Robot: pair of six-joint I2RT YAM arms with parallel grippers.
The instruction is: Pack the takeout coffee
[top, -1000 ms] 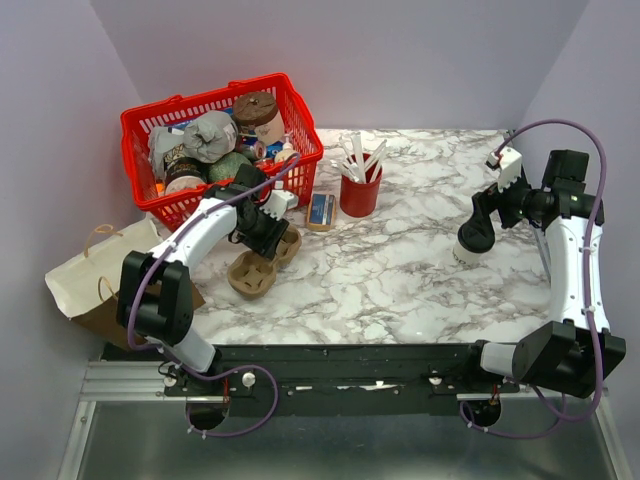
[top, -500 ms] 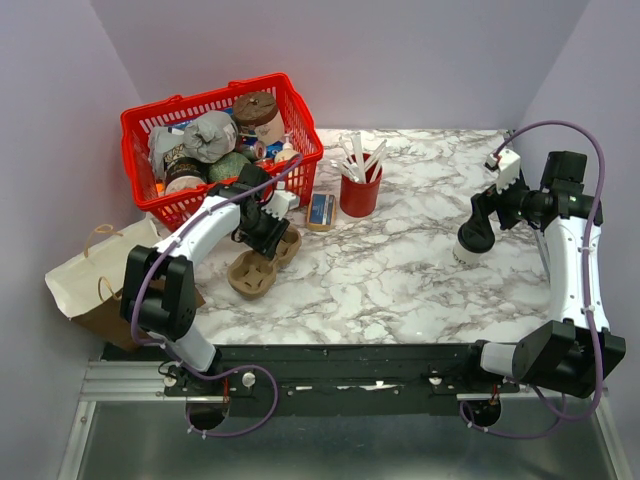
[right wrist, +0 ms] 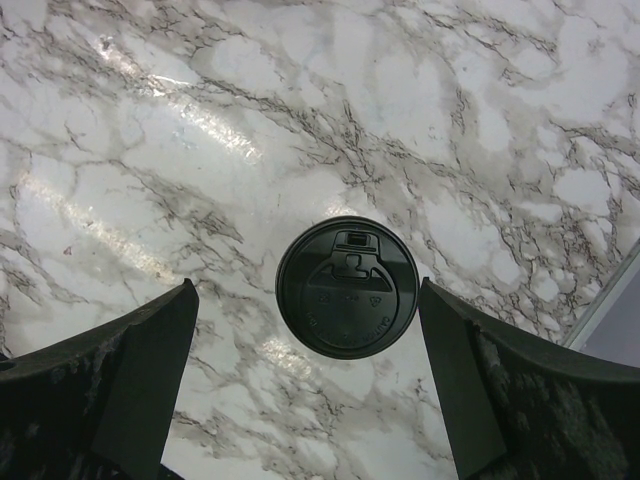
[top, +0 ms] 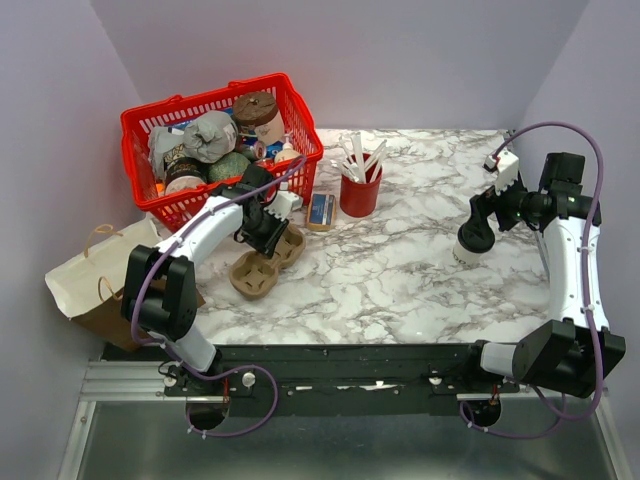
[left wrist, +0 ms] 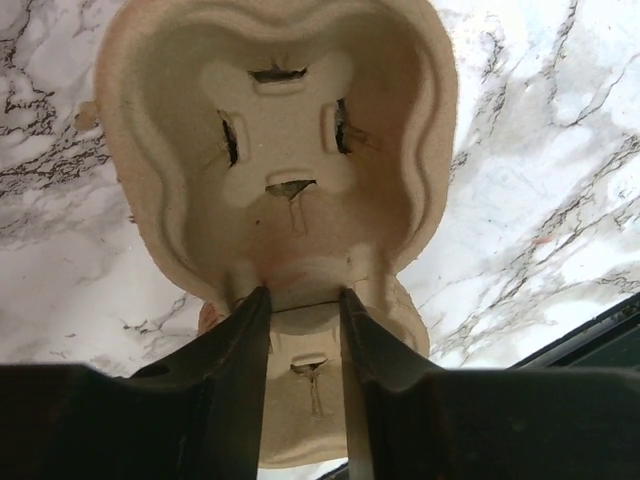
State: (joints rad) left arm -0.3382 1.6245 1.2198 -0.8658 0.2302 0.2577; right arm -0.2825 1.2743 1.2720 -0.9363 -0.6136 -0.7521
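Note:
The takeout coffee [top: 464, 254], a cream-white cup with a black lid [right wrist: 347, 287], stands upright on the marble table at the right. My right gripper [top: 477, 232] hovers directly over it. In the right wrist view the gripper [right wrist: 307, 300] is open wide, with one finger on each side of the lid and neither touching it. My left gripper [top: 268, 232] is closing on the middle ridge of a brown pulp cup carrier [top: 262, 264], which lies on the table in front of the basket. In the left wrist view both fingers [left wrist: 250, 330] are closing on the carrier [left wrist: 280, 120], and its wells are empty.
A red basket [top: 305, 140] full of groceries, with a brown-topped tub [top: 255, 110], stands at the back left. A red cup with white cutlery [top: 360, 190] and a small blue packet [top: 321, 210] are beside it. A paper bag [top: 95, 280] lies off the table's left edge.
My left gripper and the carrier have barely moved. My right gripper has barely moved over the cup.

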